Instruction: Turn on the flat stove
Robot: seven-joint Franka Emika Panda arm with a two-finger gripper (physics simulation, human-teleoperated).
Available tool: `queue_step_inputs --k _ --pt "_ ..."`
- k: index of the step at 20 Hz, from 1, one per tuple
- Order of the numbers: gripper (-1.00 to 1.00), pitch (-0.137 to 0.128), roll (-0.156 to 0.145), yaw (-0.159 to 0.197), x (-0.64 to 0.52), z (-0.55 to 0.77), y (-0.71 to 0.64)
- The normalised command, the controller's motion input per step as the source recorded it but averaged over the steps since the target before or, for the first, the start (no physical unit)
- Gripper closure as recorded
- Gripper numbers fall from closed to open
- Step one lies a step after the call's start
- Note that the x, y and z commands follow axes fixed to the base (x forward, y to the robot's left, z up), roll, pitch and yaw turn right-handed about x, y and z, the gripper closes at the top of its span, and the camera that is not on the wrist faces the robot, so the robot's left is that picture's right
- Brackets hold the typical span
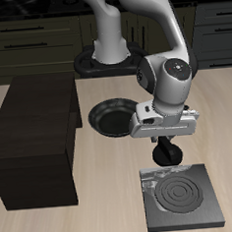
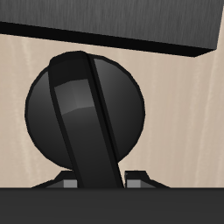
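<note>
Dark kitchen cupboards with dark handles run behind a light wooden table [image 1: 58,226], where the robot's grey base stands on a black round mount at the far edge. On the table, toward the front edge, lies the flat stove [image 1: 184,196], a thin square dark-grey slab whose concentric coil rings [image 1: 181,193] are grey rather than glowing. A large dark wooden cabinet block [image 1: 36,139] occupies the other side of the table, well apart from the stove, and a round black frying pan [image 1: 110,117] sits farther back between the two, close beside the cabinet's corner. The arm bends forward and down so that the gripper [image 1: 167,155] hangs right over the stove's rear edge, its fingers reaching down to the black round knob just behind that edge; from the exterior view the knob itself is visible below them. The wrist view shows the black knob [image 2: 85,114] very close: a round dark disc with a raised bar handle running across it, tilted slightly off straight, set against pale table surface with a dark edge of the slab [image 2: 114,22] beyond. Small grey finger tips [image 2: 138,179] show on either side of the handle's near end, close to it, but whether the jaws are actually pressing on the knob cannot be told.
</note>
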Motion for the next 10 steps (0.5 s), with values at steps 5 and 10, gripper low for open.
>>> queue_step_inputs --k 5,10 --pt "1.0 -0.031 -0.029 0.029 0.05 0.15 -0.19" --pt "1.0 -0.035 -0.017 0.053 0.07 0.24 -0.21"
